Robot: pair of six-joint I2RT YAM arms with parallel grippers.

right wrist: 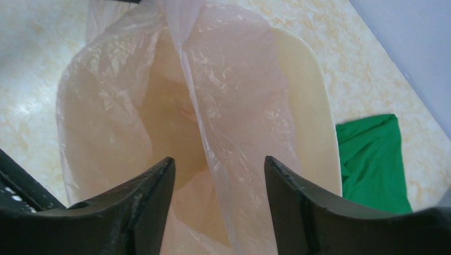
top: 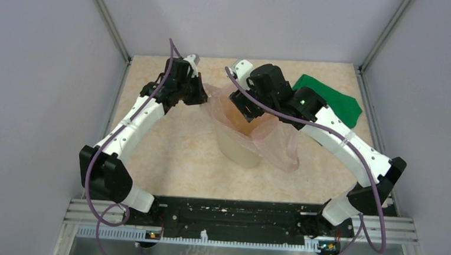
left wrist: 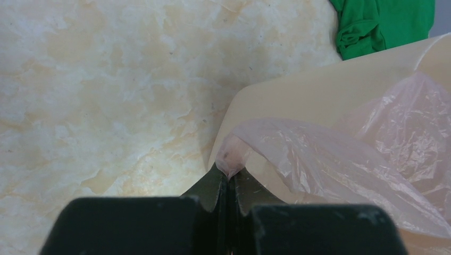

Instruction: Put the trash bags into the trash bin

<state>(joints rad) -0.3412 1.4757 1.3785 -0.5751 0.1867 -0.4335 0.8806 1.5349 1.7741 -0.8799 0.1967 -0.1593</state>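
Arms rise from the near edge of the bench (top: 174, 160) and converge toward its centre: left arm (top: 130, 124) from the left, right arm (top: 355, 148) from the right. Between them, at mid-bench, the trash bin (top: 237, 151) stands upright with its rounded-square mouth facing up. The trash bag (top: 282, 144) is draped over that mouth. Part of the pale-pink film hangs down inside the bin, and a loose lobe spills over the right-hand wall toward the bench. The left fingers (left wrist: 213, 187) are pressed together and pinch a fold of the bag's edge just beside the bin's wall on its left side; the film runs from that fold back toward the mouth. The right fingers (right wrist: 143, 204) are spread wide above the bin mouth, pointing down into it. A strip of film hangs in the gap between them, and neither finger visibly clamps it. Through the film, the bin's inner wall shows as a warm cream tone. Beyond the bin, at the far right of the bench, a crumpled green cloth (top: 331, 101) lies partly behind the right arm, apart from the bin. Plain grey walls (top: 229, 21) close the bench on the far side and both flanks.
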